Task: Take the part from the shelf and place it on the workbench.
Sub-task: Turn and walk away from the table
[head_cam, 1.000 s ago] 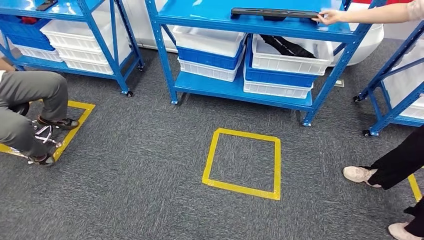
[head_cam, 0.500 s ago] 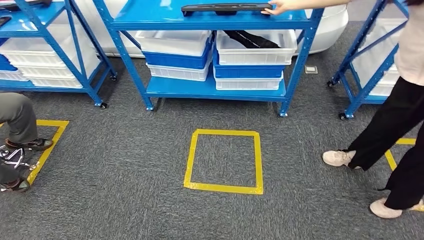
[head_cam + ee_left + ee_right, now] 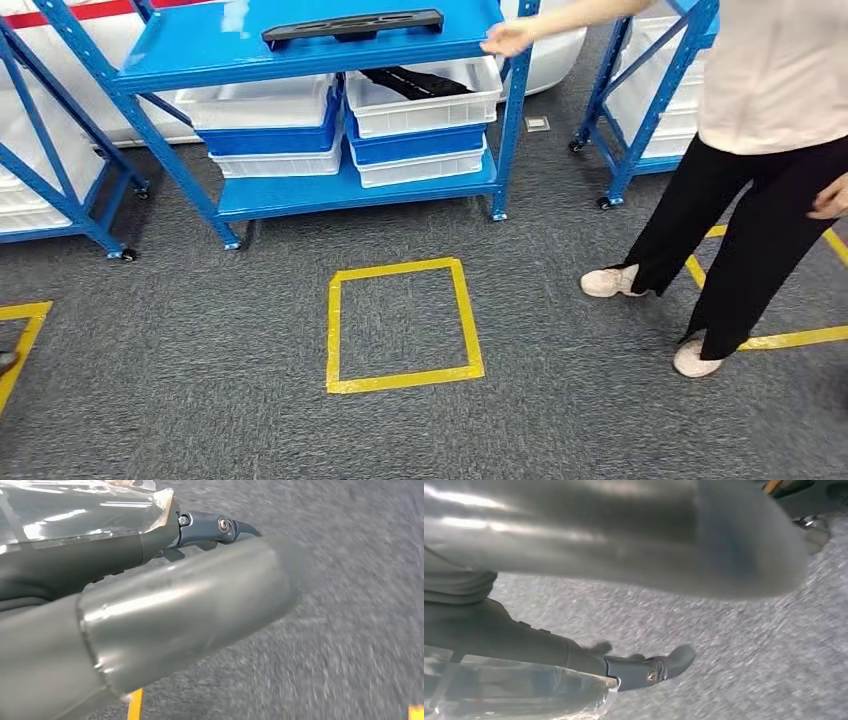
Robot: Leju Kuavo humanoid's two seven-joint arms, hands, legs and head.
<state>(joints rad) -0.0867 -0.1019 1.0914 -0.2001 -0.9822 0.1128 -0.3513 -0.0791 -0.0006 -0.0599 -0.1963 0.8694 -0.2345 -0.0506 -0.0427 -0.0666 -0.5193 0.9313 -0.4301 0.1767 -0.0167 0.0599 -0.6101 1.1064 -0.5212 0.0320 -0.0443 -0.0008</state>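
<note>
- Black part (image 3: 352, 24) lies on the blue shelf (image 3: 300, 45); the view has swung, the person's hand (image 3: 506, 38) has let go.
- Left robot hand (image 3: 150, 605) and right robot hand (image 3: 624, 545): grasp unclear; approach pending.

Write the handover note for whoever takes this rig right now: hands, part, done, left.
Left hand: hangs over grey carpet, holds nothing, finger posture unclear.
Right hand: same.
Black part: lies flat on the top of the blue shelf; a person's hand is at that shelf's front corner.
Yellow square on the floor lies in front of the shelf.
Done: nothing taken.
Left: reach the shelf, grip the part, carry it to the workbench.
</note>
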